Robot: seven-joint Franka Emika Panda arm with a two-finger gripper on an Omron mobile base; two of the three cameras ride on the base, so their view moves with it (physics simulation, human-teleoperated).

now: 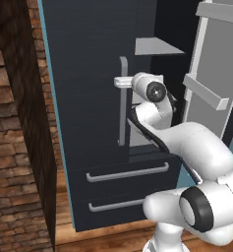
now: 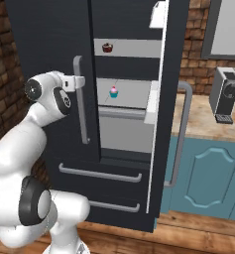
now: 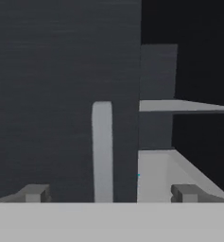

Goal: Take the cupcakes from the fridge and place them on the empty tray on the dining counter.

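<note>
Closest to the base cameras, the white arm bends up from the floor toward the fridge [image 2: 49, 59], ending with the gripper [image 2: 74, 83] at the upper part of the closed left door's grey bar handle [image 2: 82, 106]. From the hand view, the two dark fingertips [image 3: 35, 193] stand spread wide, one on each side of that handle [image 3: 102, 151], with nothing pinched between them. The right fridge door [image 2: 166, 99] is swung open, showing light grey inner shelves. On the upper shelf [image 2: 134, 48] sits the dark chocolate cupcake [image 2: 107, 47]; on the shelf below [image 2: 134, 93] sits the pink-frosted cupcake [image 2: 113, 92] in its teal wrapper, well apart from the gripper. Two drawers with grey pull bars [image 2: 100, 173] run across the fridge's lower part. Right of the open door, a dark coffee machine [image 2: 225, 95] stands on a beige counter [image 2: 198, 121] above teal cabinets [image 2: 208, 178]. A brick wall [image 1: 10, 162] lies to the left of the fridge.
</note>
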